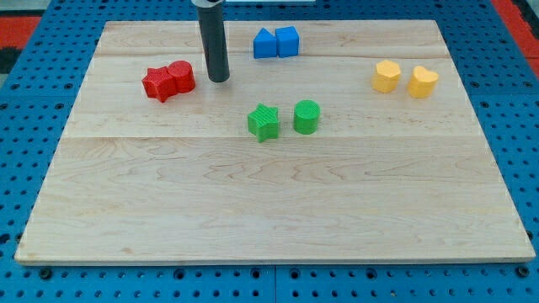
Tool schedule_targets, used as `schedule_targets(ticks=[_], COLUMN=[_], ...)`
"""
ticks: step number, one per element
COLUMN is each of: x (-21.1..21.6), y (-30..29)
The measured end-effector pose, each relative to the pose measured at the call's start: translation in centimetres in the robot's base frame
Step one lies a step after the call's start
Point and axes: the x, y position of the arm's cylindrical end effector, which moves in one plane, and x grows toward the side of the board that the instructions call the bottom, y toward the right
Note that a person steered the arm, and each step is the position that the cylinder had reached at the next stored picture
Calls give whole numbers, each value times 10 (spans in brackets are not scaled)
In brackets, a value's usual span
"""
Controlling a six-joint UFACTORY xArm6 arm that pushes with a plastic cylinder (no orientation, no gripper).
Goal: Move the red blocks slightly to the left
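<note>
Two red blocks sit touching at the view's upper left: a star-shaped red block (157,83) and a round red block (181,77) to its right. My tip (219,79) rests on the board just to the right of the round red block, a small gap away from it. The dark rod rises straight up from the tip and leaves the view at the top.
Two blue blocks (276,42) sit together at the view's top centre. A green star block (264,121) and a green cylinder (306,117) stand mid-board. Two yellow blocks (386,76) (423,82) lie at the right. The wooden board (269,219) rests on a blue pegboard.
</note>
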Motion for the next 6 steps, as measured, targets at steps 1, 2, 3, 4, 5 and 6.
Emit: schedule_targets(ticks=[1,2,3,4,5,6], x=[0,0,0,0,0,0], y=[4,4,4,7,11,16])
